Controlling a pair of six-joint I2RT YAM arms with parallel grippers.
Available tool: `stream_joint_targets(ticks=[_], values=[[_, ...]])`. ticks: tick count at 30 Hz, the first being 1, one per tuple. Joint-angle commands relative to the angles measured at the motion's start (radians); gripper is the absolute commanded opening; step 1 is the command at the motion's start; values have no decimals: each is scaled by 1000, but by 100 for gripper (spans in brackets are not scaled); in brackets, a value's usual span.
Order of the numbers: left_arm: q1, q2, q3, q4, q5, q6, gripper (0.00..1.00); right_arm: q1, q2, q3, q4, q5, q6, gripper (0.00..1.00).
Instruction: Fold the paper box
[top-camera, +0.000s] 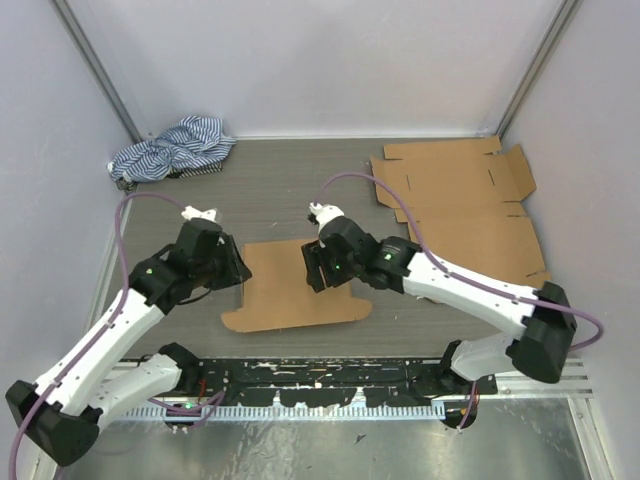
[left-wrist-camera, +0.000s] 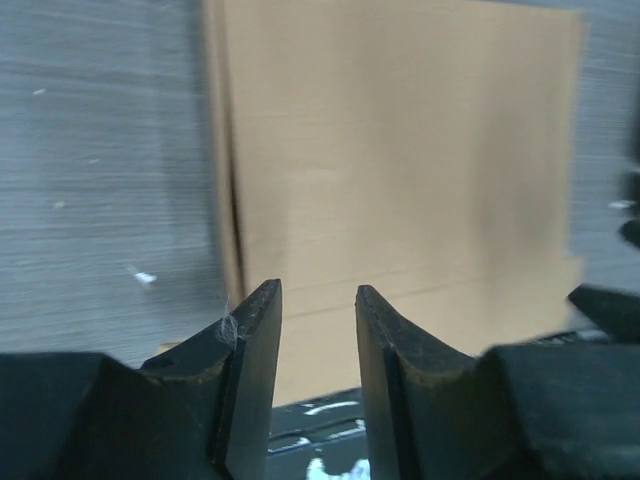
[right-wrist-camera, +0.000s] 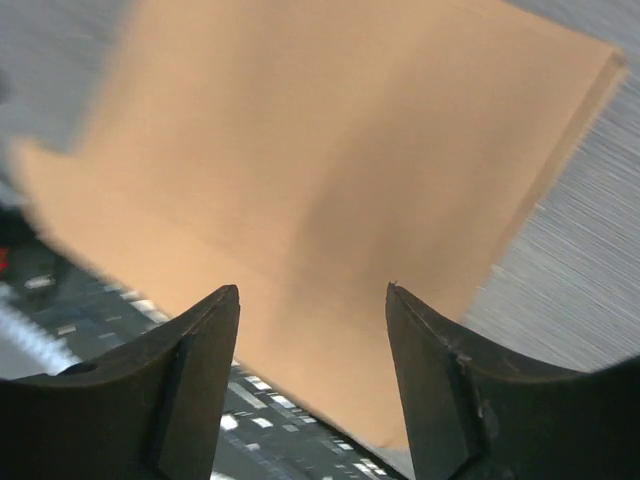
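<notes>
The box (top-camera: 290, 295) lies folded over on the table (top-camera: 290, 190), near the middle of the near edge, just ahead of the black rail (top-camera: 320, 375) the arms are bolted to. It is a brown cardboard sheet with a rounded tab at its near-left corner.

Both arms reach in over it from either side. The left gripper (left-wrist-camera: 318, 295) sits at the sheet's left edge, tilted down toward it. Its jaws stand a modest way apart with nothing between them, and its wrist view shows the sheet and the table below. The right gripper (right-wrist-camera: 312, 295) hangs over the far-right part of the sheet. Its jaws are spread wider, and they too have hold of nothing. Neither set of fingertips touches the cardboard.

A cardboard stack (top-camera: 470, 200) of flat sheets lies at the far-right corner, well apart from the box. A crumpled striped cloth (top-camera: 172, 150) sits in the far-left corner.
</notes>
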Motion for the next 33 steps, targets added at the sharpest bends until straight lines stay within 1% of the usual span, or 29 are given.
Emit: stream_joint_targets(ticks=[1,4,9,19,25,29,33], values=[[-3,11,-55,-46,-186,26,45,-74,20,-67,46,117,15,69],[-3,-21,-136,-16,-215,-8,49,-129,40,-119,72,117,40,75],[-3,-48,-250,107,-181,-14,53,-202,89,-188,143,37,31,74],[-4,172,-315,246,-136,8,53,-203,217,-246,210,-36,43,71],[-3,234,-321,310,-151,27,52,-206,217,-272,250,-31,67,70],[-1,257,-300,370,-164,48,52,-232,239,-222,264,-33,59,70],[2,350,-225,398,-178,89,52,-273,302,-136,269,-56,46,69]])
